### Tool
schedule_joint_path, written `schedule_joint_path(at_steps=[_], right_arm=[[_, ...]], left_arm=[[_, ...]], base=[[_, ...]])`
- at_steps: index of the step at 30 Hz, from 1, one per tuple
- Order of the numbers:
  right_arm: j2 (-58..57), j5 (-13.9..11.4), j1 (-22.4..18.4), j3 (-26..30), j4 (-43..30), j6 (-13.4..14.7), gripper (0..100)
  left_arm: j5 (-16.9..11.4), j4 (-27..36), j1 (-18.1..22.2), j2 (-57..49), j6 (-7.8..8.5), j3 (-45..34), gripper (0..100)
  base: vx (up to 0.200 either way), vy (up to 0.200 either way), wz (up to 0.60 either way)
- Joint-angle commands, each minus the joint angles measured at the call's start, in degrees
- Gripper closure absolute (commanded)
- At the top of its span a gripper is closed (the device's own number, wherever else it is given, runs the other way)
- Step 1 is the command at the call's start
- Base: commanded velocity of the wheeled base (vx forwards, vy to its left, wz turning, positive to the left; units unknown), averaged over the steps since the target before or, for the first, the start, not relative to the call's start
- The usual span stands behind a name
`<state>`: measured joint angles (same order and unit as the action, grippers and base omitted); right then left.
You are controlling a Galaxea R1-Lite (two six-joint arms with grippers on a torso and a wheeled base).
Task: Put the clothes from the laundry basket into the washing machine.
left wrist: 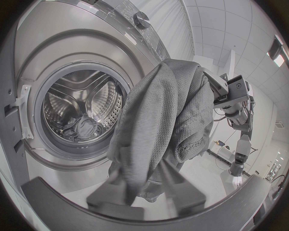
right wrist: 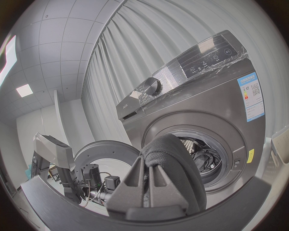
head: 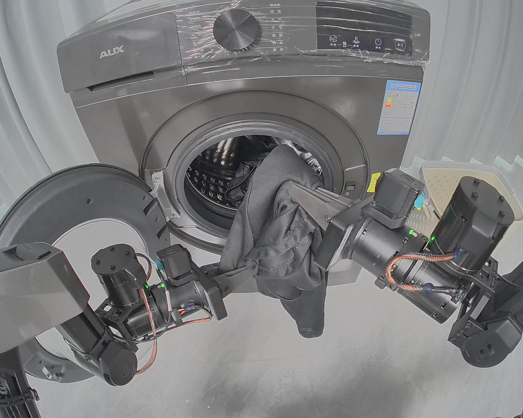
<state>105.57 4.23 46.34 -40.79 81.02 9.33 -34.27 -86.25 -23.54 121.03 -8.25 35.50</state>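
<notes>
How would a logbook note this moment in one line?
phase: loading | left gripper: opening at dark garment | right gripper: shut on it | door: open | drum: clothes inside

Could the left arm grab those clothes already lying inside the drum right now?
Probably not yet. The door stands open, but the left tool is opening at the dark garment, which the right tool holds, and it hangs between that tool and the clothes in the drum.

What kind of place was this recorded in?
Probably a lab or test room staged for laundry, not a home: a grey front-loading washing machine with plastic film on its panel stands before a pale floor-length curtain, under a white panelled office ceiling.
</notes>
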Motion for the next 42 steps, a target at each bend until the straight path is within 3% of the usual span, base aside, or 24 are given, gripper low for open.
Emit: schedule_joint_path(at_steps=[1, 14, 15, 23, 28, 42], right_arm=[[0.1, 0.0, 0.1, 0.0, 0.0, 0.1, 100], [0.1, 0.1, 0.9, 0.0, 0.0, 0.1, 100], [0.1, 0.1, 0.9, 0.0, 0.1, 0.1, 100], [0.2, 0.1, 0.9, 0.1, 0.1, 0.2, 100], [0.5, 0.1, 0.9, 0.3, 0.1, 0.2, 100], [3.3, 0.1, -1.9, 1.0, -0.1, 0.3, 100]], left_arm=[[0.0, -0.1, 0.0, 0.0, -0.36, 0.1, 0], [1.5, -0.2, 0.0, 0.9, -0.98, 1.8, 0], [1.5, -0.2, 0.0, 0.9, -0.98, 1.8, 100], [1.6, -0.3, 0.0, 1.0, -1.41, 2.9, 100], [3.2, -1.5, 0.0, 0.3, -1.5, 2.9, 100], [3.0, -2.3, -2.1, -7.8, -1.59, -5.1, 100]], base=[[0.0, 0.0, 0.0], [0.0, 0.0, 0.0], [0.0, 0.0, 0.0], [0.0, 0.0, 0.0], [0.0, 0.0, 0.0], [0.0, 0.0, 0.0]])
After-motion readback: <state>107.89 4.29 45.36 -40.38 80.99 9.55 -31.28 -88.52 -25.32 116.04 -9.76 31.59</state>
